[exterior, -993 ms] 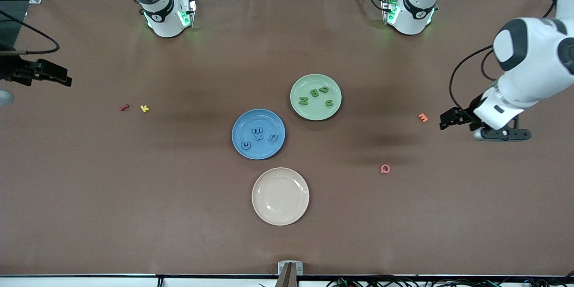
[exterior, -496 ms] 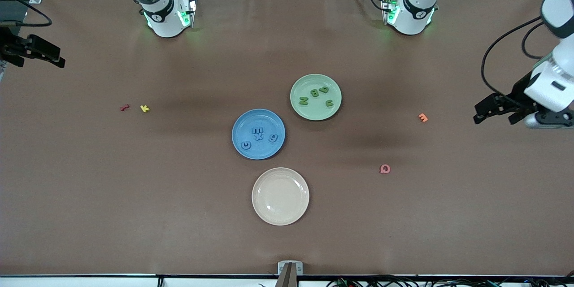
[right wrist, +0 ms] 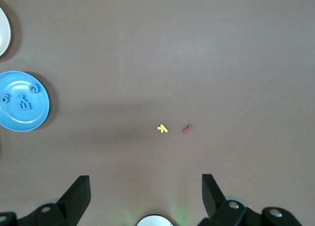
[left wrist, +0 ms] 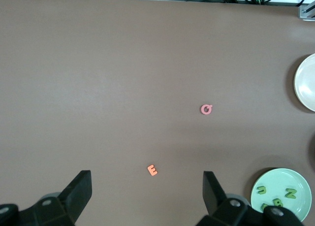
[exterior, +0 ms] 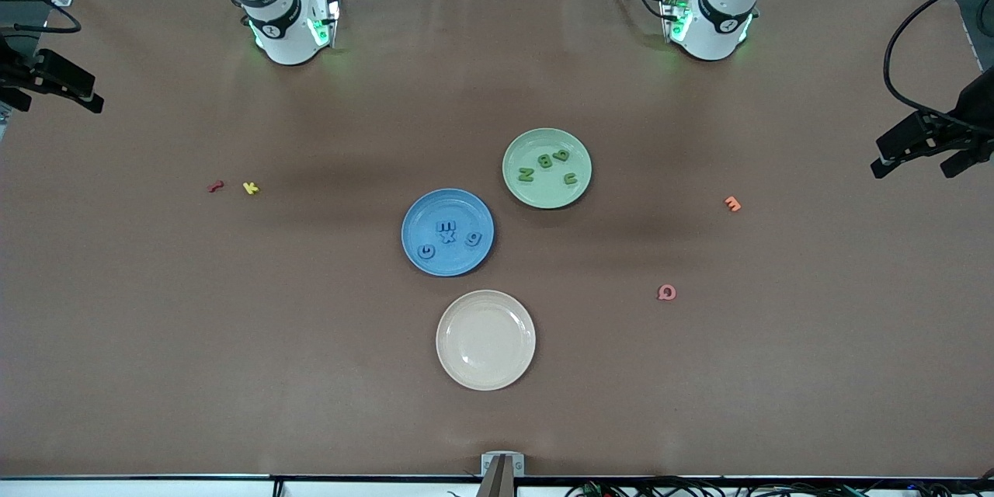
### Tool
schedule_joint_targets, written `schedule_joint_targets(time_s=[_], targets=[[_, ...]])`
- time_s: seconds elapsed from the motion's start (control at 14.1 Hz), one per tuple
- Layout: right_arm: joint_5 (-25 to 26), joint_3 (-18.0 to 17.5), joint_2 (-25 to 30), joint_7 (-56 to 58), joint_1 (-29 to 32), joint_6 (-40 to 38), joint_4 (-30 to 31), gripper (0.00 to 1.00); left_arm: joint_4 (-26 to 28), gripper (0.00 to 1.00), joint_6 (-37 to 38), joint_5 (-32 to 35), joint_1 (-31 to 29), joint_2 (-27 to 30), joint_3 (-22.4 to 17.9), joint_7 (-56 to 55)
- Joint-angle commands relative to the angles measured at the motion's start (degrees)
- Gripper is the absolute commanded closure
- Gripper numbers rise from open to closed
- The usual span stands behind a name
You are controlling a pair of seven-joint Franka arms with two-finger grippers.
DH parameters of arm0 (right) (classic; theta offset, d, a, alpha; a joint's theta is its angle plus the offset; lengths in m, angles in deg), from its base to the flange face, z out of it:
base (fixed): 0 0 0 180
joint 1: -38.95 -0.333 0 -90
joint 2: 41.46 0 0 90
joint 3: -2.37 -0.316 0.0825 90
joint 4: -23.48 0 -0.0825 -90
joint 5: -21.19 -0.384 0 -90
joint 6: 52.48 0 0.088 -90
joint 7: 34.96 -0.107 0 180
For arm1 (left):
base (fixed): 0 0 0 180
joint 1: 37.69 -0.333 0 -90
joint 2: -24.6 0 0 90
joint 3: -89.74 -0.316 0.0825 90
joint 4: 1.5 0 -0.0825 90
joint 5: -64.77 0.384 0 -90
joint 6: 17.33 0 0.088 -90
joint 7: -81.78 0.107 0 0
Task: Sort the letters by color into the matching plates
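The blue plate (exterior: 435, 206) holds several blue letters (exterior: 447, 232). The pale green plate (exterior: 536, 144), beside it and farther from the front camera, holds several green letters (exterior: 546, 161). My left gripper (exterior: 912, 163) is open and empty, high over the table edge at the left arm's end. In the left wrist view the left gripper (left wrist: 146, 181) is over bare cloth and the green plate (left wrist: 275, 179) shows. My right gripper (exterior: 81, 89) is open and empty over the table edge at the right arm's end. In the right wrist view the right gripper (right wrist: 145, 184) is open and the blue plate (right wrist: 29, 120) shows.
An empty beige plate (exterior: 485, 339) lies nearest the front camera. An orange E (exterior: 732, 203) and a pink Q (exterior: 666, 293) lie toward the left arm's end. A yellow K (exterior: 250, 187) and a red letter (exterior: 216, 186) lie toward the right arm's end.
Both arms have drawn back outward toward their ends of the table. The left gripper has moved away from the orange E. The plates and letters have not moved.
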Motion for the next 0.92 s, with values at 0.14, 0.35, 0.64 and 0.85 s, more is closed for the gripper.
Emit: schedule_joint_targets(time_s=[0.14, 0.35, 0.64, 0.85], targets=[[-2.51, -0.24, 2.19, -0.34, 2.08, 0.61, 1.39, 0.00, -0.78, 0.01, 1.32, -0.93, -0.17, 0.14, -0.07, 0.20], [-2.42, -0.32, 2.10, -0.07, 1.91, 0.70, 1.39, 0.00, -0.52, 0.01, 1.32, -0.67, 4.90, -0.04, -4.87, 0.20], [-1.89, -0.50, 2.19, 0.28, 1.64, 0.43, 1.48, 0.00, 0.01, 0.01, 1.67, -0.58, 23.60, 0.14, -23.31, 0.11], [-1.80, -0.50, 2.27, 0.54, 1.55, 0.43, 1.48, 0.00, 0.01, 0.01, 2.64, -0.58, 26.02, 0.23, -25.99, 0.20]])
